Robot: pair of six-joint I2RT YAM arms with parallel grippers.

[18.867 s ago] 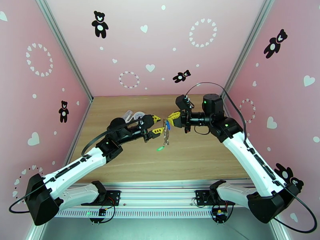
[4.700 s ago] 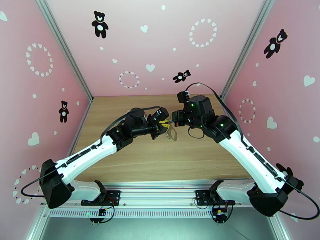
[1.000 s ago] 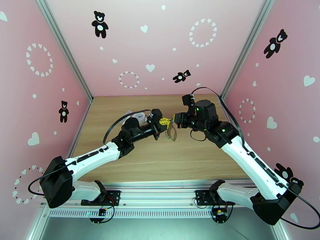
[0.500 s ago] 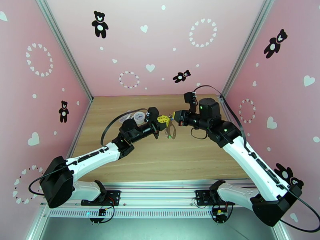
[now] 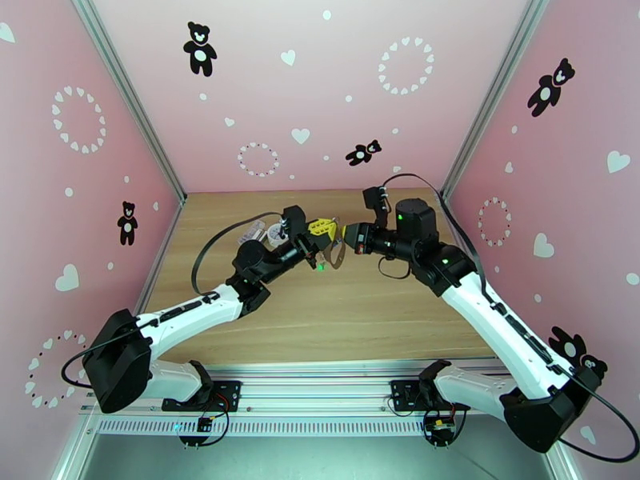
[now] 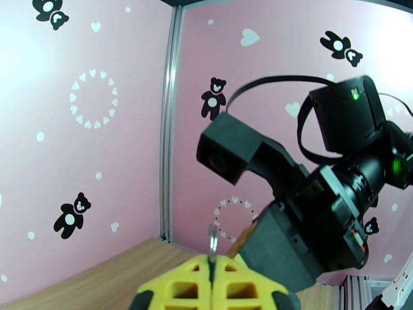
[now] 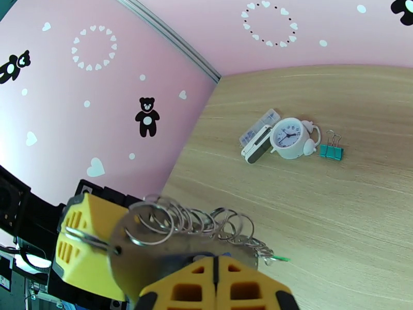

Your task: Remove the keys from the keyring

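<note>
Overhead, the white-and-black left arm (image 5: 184, 310) reaches from the near left corner toward the middle of the light wooden table (image 5: 360, 314). Just far and left of its wrist lies a small cluster on the wood. It is made up of a flat white-and-grey rectangular case (image 7: 256, 141), a round white alarm clock (image 7: 290, 137) touching that case, and a teal binder clip (image 7: 331, 151) just beside the clock.

The left gripper (image 6: 211, 277) has its yellow fingers (image 6: 191, 285) pressed together. A thin silvery ring of the keyring stands up out of the seam between them. From the right wrist camera the same yellow fingers are seen clamped on the leftmost ring.

The grey oval strap keyring (image 7: 149, 262), with its row of silvery metal rings (image 7: 196, 223), hangs in the air between the two grippers, above the middle of the table and clear of the wood. A short chain runs off its right end, and the tiny bright green-headed key (image 7: 279, 259) dangles there. In the overhead view that key (image 5: 319, 267) shows as a green speck below the left gripper.

The right gripper (image 7: 216, 277) meets it from the right. Its yellow fingers are closed flat against each other, nipping a small blue-headed key. The two grippers sit very close, nearly tip to tip.
</note>
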